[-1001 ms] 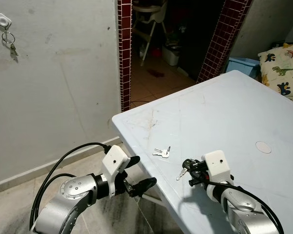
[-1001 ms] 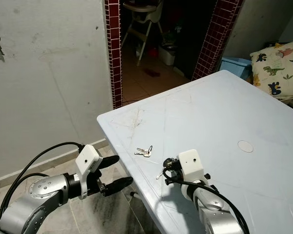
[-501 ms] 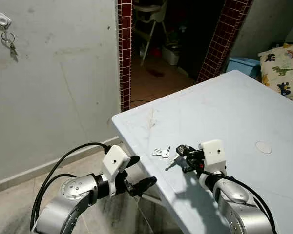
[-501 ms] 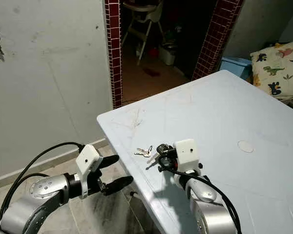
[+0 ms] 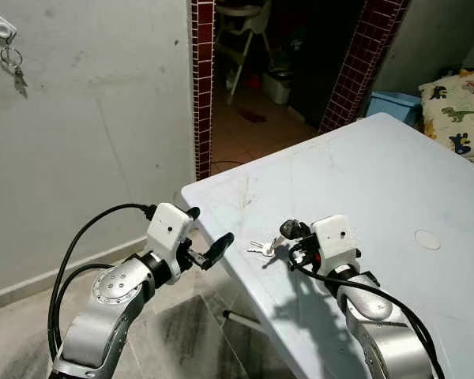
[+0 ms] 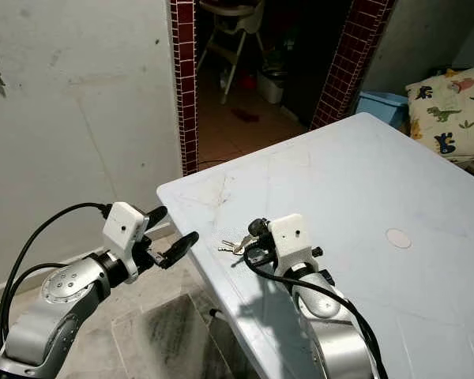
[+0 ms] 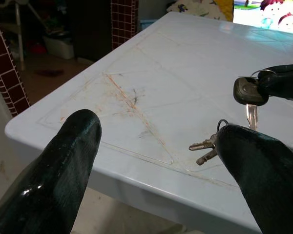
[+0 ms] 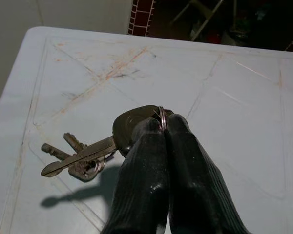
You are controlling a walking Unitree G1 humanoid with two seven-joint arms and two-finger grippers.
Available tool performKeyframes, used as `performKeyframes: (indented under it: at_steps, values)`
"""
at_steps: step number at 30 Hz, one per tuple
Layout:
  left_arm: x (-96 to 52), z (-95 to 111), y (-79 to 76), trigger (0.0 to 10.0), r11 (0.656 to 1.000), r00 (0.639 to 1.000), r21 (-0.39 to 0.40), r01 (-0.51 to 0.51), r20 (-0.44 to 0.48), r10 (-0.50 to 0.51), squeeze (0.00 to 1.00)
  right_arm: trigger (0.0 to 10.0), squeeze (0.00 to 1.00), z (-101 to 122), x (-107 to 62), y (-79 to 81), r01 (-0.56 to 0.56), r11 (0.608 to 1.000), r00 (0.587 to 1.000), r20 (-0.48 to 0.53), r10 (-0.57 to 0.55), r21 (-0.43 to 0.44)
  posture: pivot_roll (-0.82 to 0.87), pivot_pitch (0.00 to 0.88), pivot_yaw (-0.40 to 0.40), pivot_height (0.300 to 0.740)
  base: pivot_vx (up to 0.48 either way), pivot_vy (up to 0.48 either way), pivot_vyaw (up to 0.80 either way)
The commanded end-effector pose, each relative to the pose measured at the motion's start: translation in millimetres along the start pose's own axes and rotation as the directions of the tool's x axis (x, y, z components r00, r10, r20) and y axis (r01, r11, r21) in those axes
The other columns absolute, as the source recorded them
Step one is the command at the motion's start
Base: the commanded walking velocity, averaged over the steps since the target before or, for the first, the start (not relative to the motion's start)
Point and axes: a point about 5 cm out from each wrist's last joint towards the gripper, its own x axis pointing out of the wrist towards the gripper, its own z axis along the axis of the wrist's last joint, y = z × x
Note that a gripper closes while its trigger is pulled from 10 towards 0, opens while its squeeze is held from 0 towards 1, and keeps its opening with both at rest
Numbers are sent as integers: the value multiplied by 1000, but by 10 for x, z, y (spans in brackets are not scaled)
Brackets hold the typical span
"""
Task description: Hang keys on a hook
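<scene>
**Black-headed key pinched above the table corner**

Your surroundings: a pale blue table (image 5: 395, 181) with scuffed, rust-streaked lines near its corner, a grey wall (image 5: 87, 118) to your left and a dark tiled doorway (image 5: 284, 55) beyond. A second bunch of small keys (image 5: 261, 248) lies flat on the table just beside your right gripper (image 5: 294, 238) — nearest clutter to the held key. High on the wall, a white hook (image 5: 1, 30) already carries a hanging key set (image 5: 16, 73), well apart from both arms.

The key (image 8: 95, 146) has a black head, a ring through it and a silver blade. Your right gripper's fingers press together on the head; the blade juts outward, long axis roughly level, over the loose bunch. Your left gripper (image 5: 203, 241) is spread wide off the table's edge — holding nothing.
</scene>
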Motion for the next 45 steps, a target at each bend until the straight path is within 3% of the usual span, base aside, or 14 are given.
performKeyframes:
  at_steps: [1, 6, 9, 12, 19, 20, 29, 30, 31, 32, 36, 45]
  values:
    - [18, -17, -38, 10000, 1000, 1000, 5, 16, -3, -16, 0, 10000, 0, -71, -16, -22, 25, 1000, 999, -37, -25, -17, 47, 0, -71, 740, 0, 0, 0]
    - [9, -25, -89, 10000, 998, 998, -17, 68, -13, -69, 0, 10000, 0, -147, -4, -18, 46, 998, 995, -85, -50, -41, 49, 0, -68, 740, 0, 0, 0]
    - [-41, -92, -194, 10000, 980, 978, -45, 191, -75, -194, 0, 10000, 0, -202, 39, -38, 64, 995, 990, -122, -73, -74, 60, 0, -70, 740, 0, 0, 0]
    - [-73, -141, -237, 10000, 968, 961, -46, 248, -112, -251, 0, 10000, 0, -207, 66, -48, 66, 995, 988, -131, -76, -79, 61, 0, -71, 740, 0, 0, 0]
    - [-101, -182, -289, 10000, 955, 945, -68, 289, -140, -296, 0, 10000, 0, -208, 105, -24, 41, 995, 989, -141, -54, -87, 60, 0, -72, 740, 0, 0, 0]
    - [-103, -185, -293, 10000, 953, 942, -72, 295, -146, -302, 0, 10000, 1000, -219, 116, -5, 24, 996, 988, -147, -37, -87, 59, 0, -73, 740, 0, 0, 0]
    - [-106, -185, -302, 10000, 951, 939, -79, 299, -154, -308, 0, 10000, 1000, -264, 112, -1, 10, 995, 984, -176, -28, -97, 56, 0, -75, 740, 0, 0, 0]
    - [-105, -183, -302, 10000, 951, 939, -79, 298, -154, -307, 0, 10000, 412, -266, 107, -5, 10, 995, 984, -178, -27, -96, 56, 0, -76, 740, 0, 0, 0]
    - [-105, -182, -302, 10000, 951, 939, -80, 298, -154, -307, 0, 10000, 412, -266, 103, -8, 10, 995, 984, -179, -27, -95, 56, 0, -76, 740, 0, 0, 0]
    - [-105, -182, -301, 10000, 951, 939, -80, 298, -154, -307, 0, 10000, 0, -264, 94, -20, 17, 995, 984, -177, -34, -99, 56, 0, -76, 740, 0, 0, 0]
    - [-106, -187, -303, 10000, 952, 939, -83, 296, -156, -306, 0, 10000, 0, -238, -10, -130, 72, 992, 983, -158, -89, -108, 54, 0, -81, 740, 0, 0, 0]
    - [-106, -196, -300, 10000, 951, 939, -89, 295, -158, -306, 0, 10000, 0, -312, -116, -136, 61, 996, 980, -186, -73, -70, 50, 0, -79, 740, 0, 0, 0]
